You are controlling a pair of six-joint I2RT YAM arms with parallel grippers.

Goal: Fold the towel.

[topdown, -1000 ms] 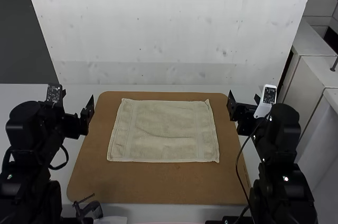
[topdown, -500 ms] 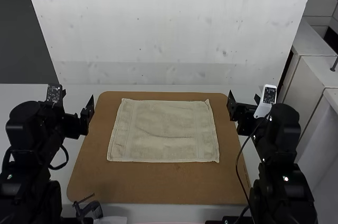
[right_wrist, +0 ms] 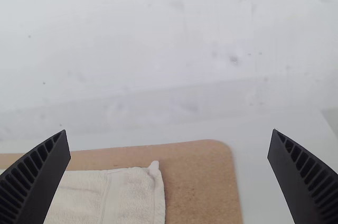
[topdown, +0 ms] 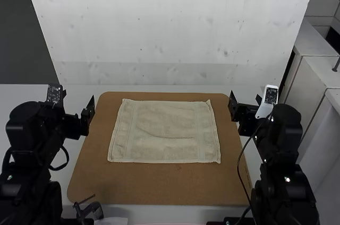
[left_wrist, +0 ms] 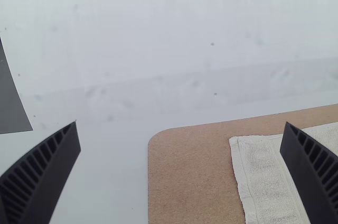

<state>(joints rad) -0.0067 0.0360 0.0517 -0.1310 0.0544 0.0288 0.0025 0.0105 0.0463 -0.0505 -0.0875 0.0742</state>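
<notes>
While both claws stand open, the towel [topdown: 164, 132] lies spread.

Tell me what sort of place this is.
Probably a robot test station or lab: two mounted arms flank a brown board on a white table, with a towel spread on the board.

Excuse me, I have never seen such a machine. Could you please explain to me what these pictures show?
A left arm and a right arm of a robot stand at a table. The high view comes from a fixed camera above and behind them; the others come from a camera on each wrist. A pale towel lies spread, slightly wrinkled, on a brown board. The left end effector and right end effector, the grasping parts, have two black fingers each, apart, holding nothing.
</notes>
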